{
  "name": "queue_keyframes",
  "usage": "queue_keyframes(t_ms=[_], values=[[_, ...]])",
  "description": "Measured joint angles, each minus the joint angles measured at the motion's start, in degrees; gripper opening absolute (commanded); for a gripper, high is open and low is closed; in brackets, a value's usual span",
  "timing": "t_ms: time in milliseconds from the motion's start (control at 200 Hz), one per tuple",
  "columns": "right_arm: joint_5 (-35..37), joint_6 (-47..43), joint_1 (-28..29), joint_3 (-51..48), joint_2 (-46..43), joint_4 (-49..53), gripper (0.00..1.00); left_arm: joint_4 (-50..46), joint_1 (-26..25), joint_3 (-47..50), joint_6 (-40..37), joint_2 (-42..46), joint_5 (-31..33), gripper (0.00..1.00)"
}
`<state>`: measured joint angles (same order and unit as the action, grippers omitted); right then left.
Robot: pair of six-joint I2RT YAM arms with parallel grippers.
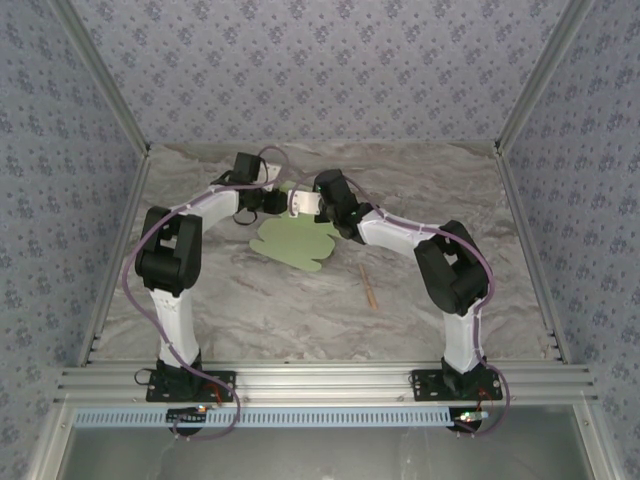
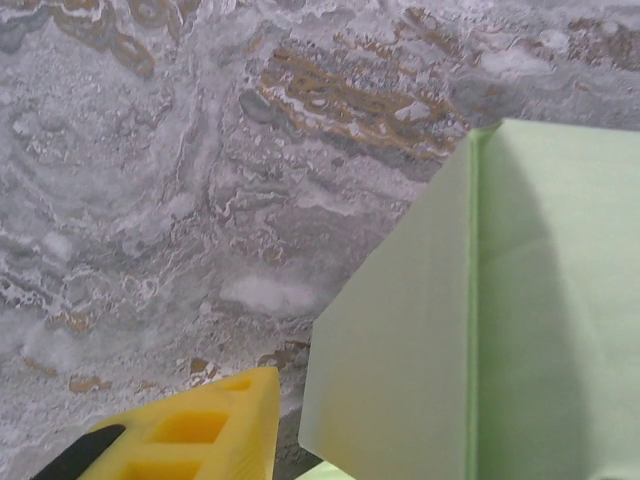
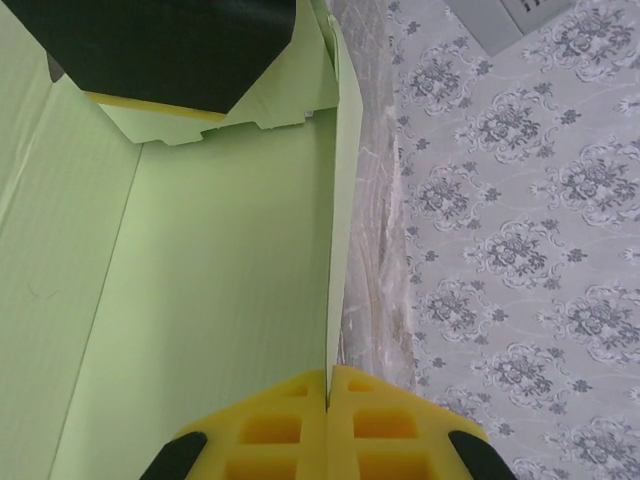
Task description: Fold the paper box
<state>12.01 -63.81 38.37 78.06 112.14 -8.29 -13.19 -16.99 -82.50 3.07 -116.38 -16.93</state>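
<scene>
The paper box (image 1: 292,243) is pale green card lying partly folded at the middle of the marble table, its far side raised. My right gripper (image 1: 298,203) comes in from the right. In the right wrist view, this gripper (image 3: 328,388) is shut on the edge of an upright wall of the box (image 3: 220,260). My left gripper (image 1: 274,199) reaches the box's far side from the left. Its yellow finger (image 2: 205,430) stands a small gap left of a raised flap (image 2: 400,330). The flap hides the other finger.
A thin tan wooden stick (image 1: 368,288) lies on the table to the right of the box. The left gripper's black body (image 3: 170,45) shows above the far wall in the right wrist view. Patterned walls enclose the table on three sides.
</scene>
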Motion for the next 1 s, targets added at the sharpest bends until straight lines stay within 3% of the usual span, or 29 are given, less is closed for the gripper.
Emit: queue_keyframes(t_ms=[535, 999], values=[[-0.3, 0.0, -0.4, 0.0, -0.8, 2.2, 0.00, 8.4, 0.8, 5.0, -0.2, 0.0, -6.1, 0.38], [-1.1, 0.4, -0.5, 0.0, -0.8, 3.0, 0.00, 16.2, 2.1, 10.4, 0.0, 1.2, -12.5, 0.33]])
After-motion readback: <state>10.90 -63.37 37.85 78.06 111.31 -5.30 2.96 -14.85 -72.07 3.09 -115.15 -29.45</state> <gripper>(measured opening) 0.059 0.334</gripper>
